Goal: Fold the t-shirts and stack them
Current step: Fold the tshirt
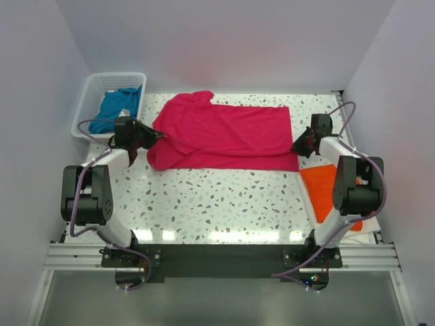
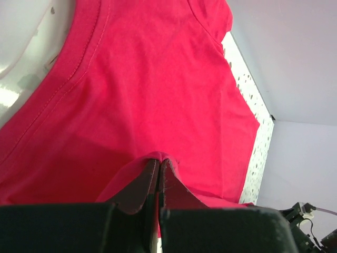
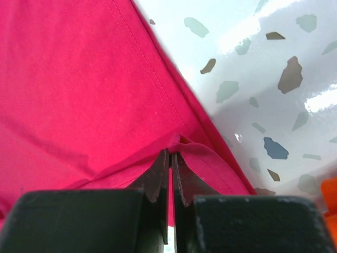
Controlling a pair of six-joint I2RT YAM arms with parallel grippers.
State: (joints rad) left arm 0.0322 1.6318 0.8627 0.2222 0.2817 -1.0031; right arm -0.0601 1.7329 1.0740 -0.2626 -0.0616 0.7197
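tightly both jaws pinch opposite edges of the crimson-pink shirt.

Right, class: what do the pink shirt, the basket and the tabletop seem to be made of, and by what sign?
Pink shirt: soft matte knit cloth, probably cotton; it drapes in folds, with stitched hems. Basket: white plastic by its look; moulded lattice wall. Tabletop: hard, glossy, white with dark flecks like terrazzo; stone or printed laminate, unclear; it mirrors the lights.
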